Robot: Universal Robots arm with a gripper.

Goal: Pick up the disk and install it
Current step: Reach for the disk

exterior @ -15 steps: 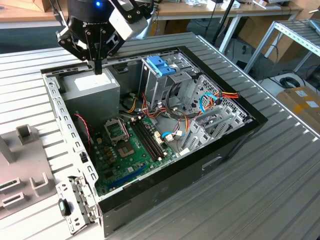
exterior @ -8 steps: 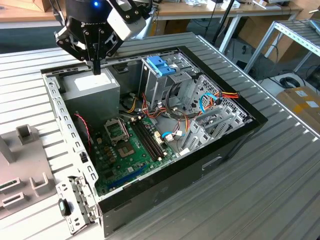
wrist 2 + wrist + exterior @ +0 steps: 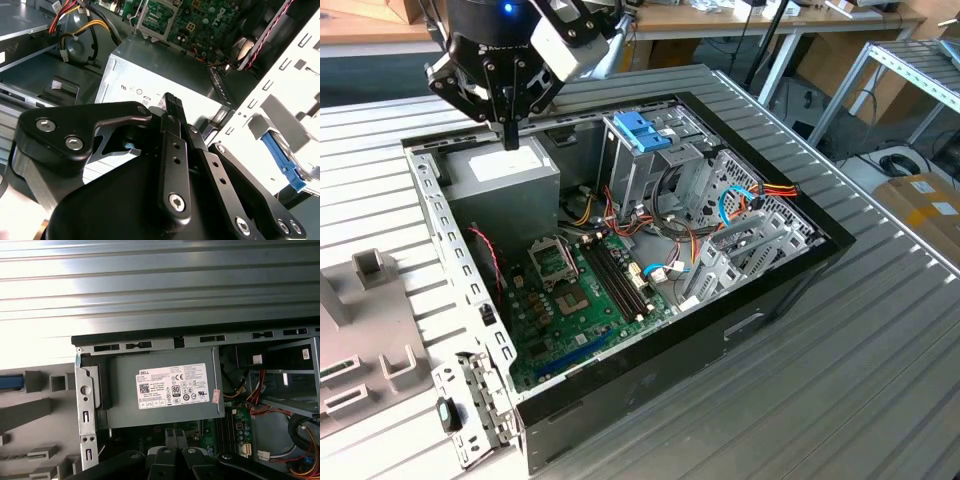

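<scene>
The ribbed metal table (image 3: 880, 380) carries an open black computer case (image 3: 720, 345) lying on its side with the interior facing up. Inside it, at the corner toward the exterior view's left, sits the grey power supply box (image 3: 505, 185) with a white sticker on its upper face. The green motherboard (image 3: 580, 310) lies beside it on the case floor. The metal drive cage (image 3: 650, 175) topped by a blue handle (image 3: 642, 132) stands toward the exterior view's right, with bundled coloured cables (image 3: 760, 195) next to it. The perforated rear wall (image 3: 445, 235) of the case borders the power supply. Outside that wall, a grey slotted fixture (image 3: 365, 330) rests on the table. The gripper (image 3: 510, 140) hangs just above the power supply, over its sticker and close to the rear wall. Contact with the box cannot be determined. The jaws are pressed together and pinch nothing, as the second wrist view confirms for the gripper (image 3: 172, 107). The disk (image 3: 10, 381) is well apart from the gripper, outside the case in the fixture area. In both wrist views little more than a narrow blue strip of its carrier frame is visible. In the first wrist view the strip's long axis runs crosswise to the rear wall, with its near end pointing toward that wall. In the second wrist view the disk (image 3: 282, 162) appears beyond the rear wall with a small silver portion beside the blue edge. Whether it stands on edge or lies flat cannot be determined.
</scene>
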